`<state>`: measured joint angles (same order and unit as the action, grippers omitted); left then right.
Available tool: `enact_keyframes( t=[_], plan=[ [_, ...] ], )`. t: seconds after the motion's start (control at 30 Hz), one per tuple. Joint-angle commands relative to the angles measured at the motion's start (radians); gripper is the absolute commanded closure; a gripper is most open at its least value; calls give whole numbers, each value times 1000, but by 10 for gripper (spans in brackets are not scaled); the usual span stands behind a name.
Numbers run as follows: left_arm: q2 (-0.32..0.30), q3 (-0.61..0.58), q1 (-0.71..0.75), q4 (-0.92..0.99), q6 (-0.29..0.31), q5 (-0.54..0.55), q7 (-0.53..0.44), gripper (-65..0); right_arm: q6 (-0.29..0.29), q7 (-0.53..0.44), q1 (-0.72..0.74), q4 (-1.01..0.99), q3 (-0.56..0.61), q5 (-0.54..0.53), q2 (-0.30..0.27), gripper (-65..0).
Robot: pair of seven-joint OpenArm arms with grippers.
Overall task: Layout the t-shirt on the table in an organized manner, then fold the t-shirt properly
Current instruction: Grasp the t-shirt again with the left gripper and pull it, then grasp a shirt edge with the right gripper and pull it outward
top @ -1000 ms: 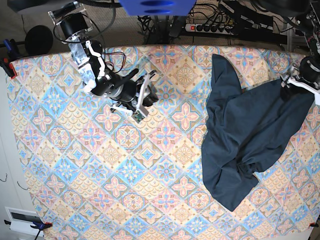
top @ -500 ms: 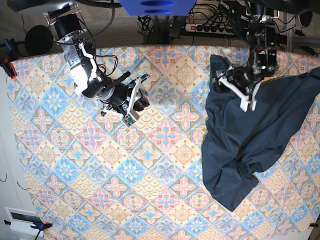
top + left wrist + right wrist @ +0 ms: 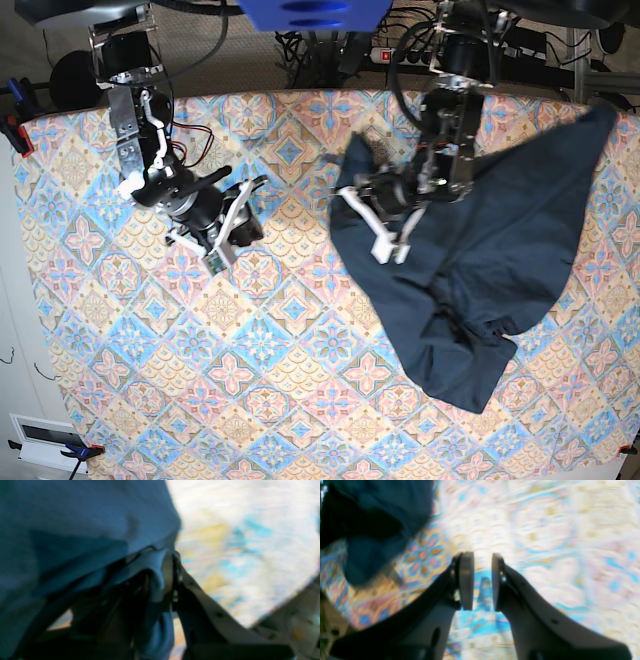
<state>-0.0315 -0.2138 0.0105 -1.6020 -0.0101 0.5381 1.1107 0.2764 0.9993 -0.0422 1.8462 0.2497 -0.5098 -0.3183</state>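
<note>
- Left pincer is clenched on an edge of the t-shirt.
- T-shirt lies rumpled across the tabletop's right half.
- Right pincer hovers slightly parted, grasping nothing.

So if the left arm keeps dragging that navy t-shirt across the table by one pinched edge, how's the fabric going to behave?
Probably floppy: the t-shirt already drapes in loose folds and bunches near its lower end. Likely light, since a small pinch in the left gripper moves it. It may trail unevenly over the table, because only one edge is held and the right gripper is open and away from it.
</note>
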Motion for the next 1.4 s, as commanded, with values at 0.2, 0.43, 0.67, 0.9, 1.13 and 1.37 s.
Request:
enact_keyframes(
  t=[0.2, 0.43, 0.67, 0.9, 1.13, 1.37],
  plan=[
    [49, -92, -17, -18, 8, 17, 3, 0, 7, -17, 23, 8, -65, -14, -37, -124],
    [-178, -80, 39, -165, 9, 181, 62, -129, 7, -9, 23, -12, -60, -16, -43, -170],
    [-341, 130, 98, -206, 9, 446, 70, -370, 7, 59, 23, -89, -59, -20, -29, -202],
    [-399, 294, 176, -200, 8, 495, 62, -504, 7, 60, 38, -159, -66, -237, -2, -201],
    [-400, 342, 187, -199, 8, 495, 65, -503, 7, 79, 80, -199, -59, -350, 0, -202],
    [-413, 406, 205, -199, 8, 492, 72, -503, 8, 140, 81, -302, -59, -404, 44, -203]
  ],
)
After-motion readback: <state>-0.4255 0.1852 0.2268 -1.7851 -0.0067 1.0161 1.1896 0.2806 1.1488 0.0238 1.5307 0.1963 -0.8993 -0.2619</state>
